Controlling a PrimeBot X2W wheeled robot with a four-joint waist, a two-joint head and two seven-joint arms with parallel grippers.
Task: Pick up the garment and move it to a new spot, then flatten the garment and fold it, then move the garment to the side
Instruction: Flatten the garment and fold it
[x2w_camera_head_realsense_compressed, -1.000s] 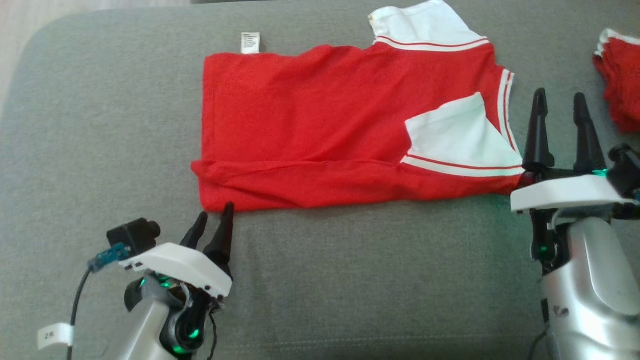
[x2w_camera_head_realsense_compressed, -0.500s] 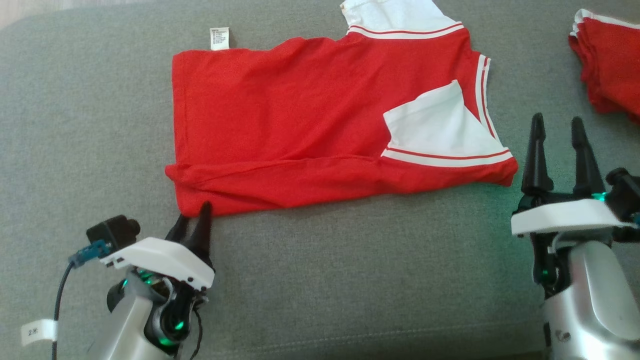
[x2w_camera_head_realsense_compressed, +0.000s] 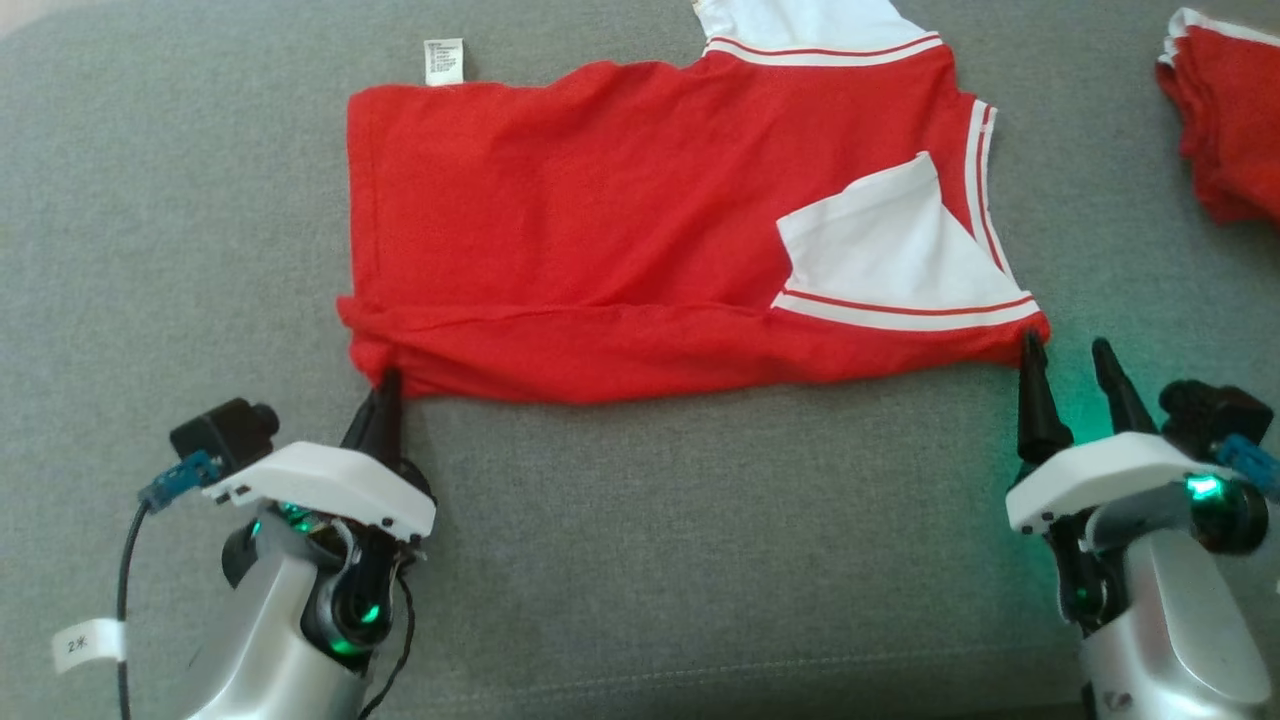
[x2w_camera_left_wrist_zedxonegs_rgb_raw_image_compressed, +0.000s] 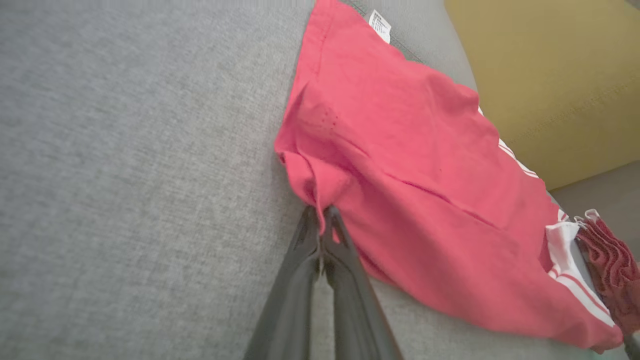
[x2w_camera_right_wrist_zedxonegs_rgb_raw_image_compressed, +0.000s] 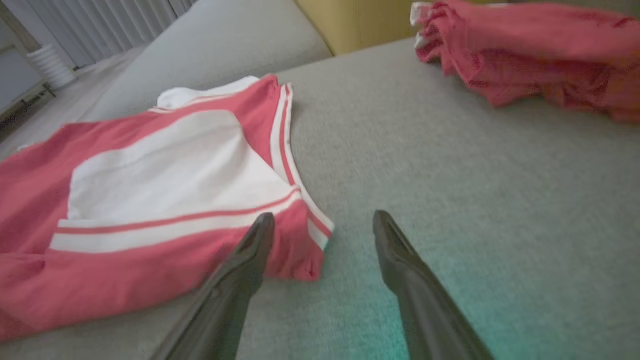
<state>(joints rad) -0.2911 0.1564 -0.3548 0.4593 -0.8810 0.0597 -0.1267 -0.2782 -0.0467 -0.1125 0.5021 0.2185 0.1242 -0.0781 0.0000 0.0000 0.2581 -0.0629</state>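
Since a second ago, the left jaws have snapped shut on the shirt's near-left corner, and the right jaws have dropped from beside the collar to the near-right corner.

Head view: the shirt (x2w_camera_head_realsense_compressed: 600, 230) lies flat across the middle of the cushion (x2w_camera_head_realsense_compressed: 700, 550), with a second red garment (x2w_camera_head_realsense_compressed: 1225, 130) well apart at far right.

Left wrist view: the jaws pinch a bunched tuck of the shirt (x2w_camera_left_wrist_zedxonegs_rgb_raw_image_compressed: 400, 165).

Right wrist view: the jaws gape wide and hold nothing, one finger (x2w_camera_right_wrist_zedxonegs_rgb_raw_image_compressed: 250, 250) over the corner of the shirt (x2w_camera_right_wrist_zedxonegs_rgb_raw_image_compressed: 150, 175) and the other on bare cushion.

We judge that if the left lifts before the right closes, the shirt will drag askew. The right's shallow bite may also catch only one layer, or slip off.
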